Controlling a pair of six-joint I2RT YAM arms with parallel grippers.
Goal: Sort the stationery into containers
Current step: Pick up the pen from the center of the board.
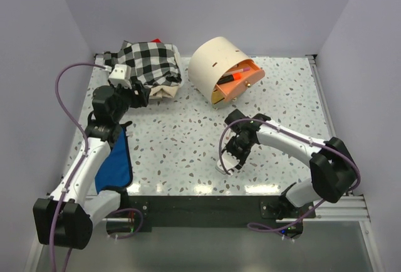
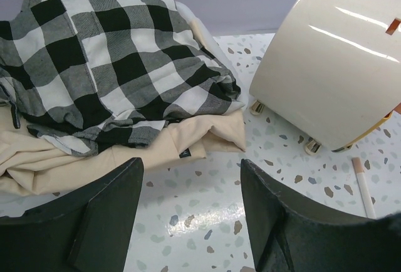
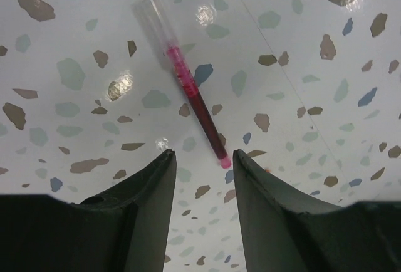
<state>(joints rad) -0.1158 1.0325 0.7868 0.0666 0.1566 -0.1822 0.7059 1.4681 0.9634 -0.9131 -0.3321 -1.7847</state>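
Pink pen (image 3: 188,90): where is it?
– Flat on the table (image 3: 301,65), just ahead of the right pincer (image 3: 203,159), its near tip at the gap between the fingertips.
– Gripped?
– No. The jaws stand apart, nothing clamped. The left pincer (image 2: 191,172) gapes empty, facing the checked cloth (image 2: 113,65).
– The step?
– Picking up, I'd say. Next: reach further along the barrel, close, then carry it to the open drawer (image 1: 241,78) of the cabinet (image 1: 213,65).

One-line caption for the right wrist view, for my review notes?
Right gripper, jaws apart, hovers over a pink pen lying on the speckled table, the pen's near end in the gap.
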